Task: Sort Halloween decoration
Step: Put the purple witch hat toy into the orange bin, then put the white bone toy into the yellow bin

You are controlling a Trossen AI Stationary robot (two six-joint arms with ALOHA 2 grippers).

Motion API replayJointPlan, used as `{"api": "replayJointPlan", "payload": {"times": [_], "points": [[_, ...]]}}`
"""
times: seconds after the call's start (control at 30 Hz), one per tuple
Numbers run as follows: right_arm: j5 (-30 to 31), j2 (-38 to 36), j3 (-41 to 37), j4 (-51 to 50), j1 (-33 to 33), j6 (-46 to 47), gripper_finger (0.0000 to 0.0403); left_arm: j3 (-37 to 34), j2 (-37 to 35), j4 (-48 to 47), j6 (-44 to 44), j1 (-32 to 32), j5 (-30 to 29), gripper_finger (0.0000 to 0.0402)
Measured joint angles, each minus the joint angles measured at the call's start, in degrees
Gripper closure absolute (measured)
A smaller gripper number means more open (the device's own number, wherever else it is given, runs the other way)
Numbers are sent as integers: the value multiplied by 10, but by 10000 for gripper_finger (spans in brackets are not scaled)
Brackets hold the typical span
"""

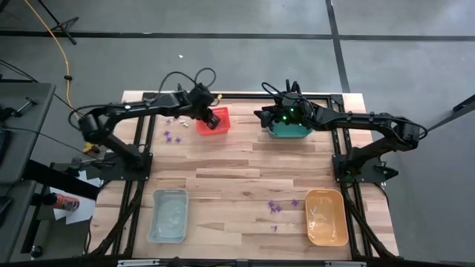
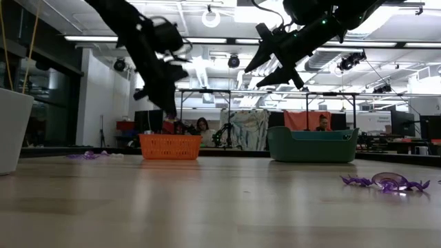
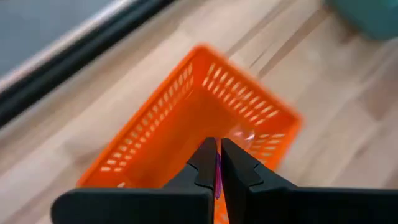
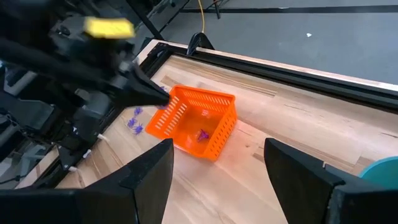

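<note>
table [image 1: 237,174]: matt planked wood | orange bin [image 4: 198,121]: perforated plastic | trinkets [image 2: 386,182]: seemingly glossy purple plastic

You find no legible text, label, brand, number or sign in any of the four views. The yellow tag [image 4: 109,27] on the far arm in the right wrist view carries no readable characters. The small can [image 1: 65,201] lying beside the table in the high view shows a coloured wrapper, but its print is too small to read.
</note>
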Motion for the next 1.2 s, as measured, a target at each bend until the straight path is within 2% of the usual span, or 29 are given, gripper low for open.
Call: {"api": "replayJointPlan", "payload": {"times": [0.17, 0.33, 0.53, 0.7, 0.83, 0.9, 1.2], "points": [[0, 0, 0, 0, 0, 0, 158, 0, 49, 3, -2, 0, -7, 392], [0, 0, 0, 0, 0, 0, 158, 0, 61, 3, -17, 0, -9, 351], [0, 0, 0, 0, 0, 0, 158, 33, 22, -47, -10, 8, -41, 289], [0, 0, 0, 0, 0, 0, 158, 63, -37, -118, -8, 25, -113, 254], [0, 0, 0, 0, 0, 0, 158, 60, -69, -194, -105, 49, -185, 246], [0, 0, 0, 0, 0, 0, 158, 41, -80, -210, -171, 63, -201, 246], [0, 0, 0, 0, 0, -3, 158, -111, -86, -173, -433, 97, -152, 250]]}}
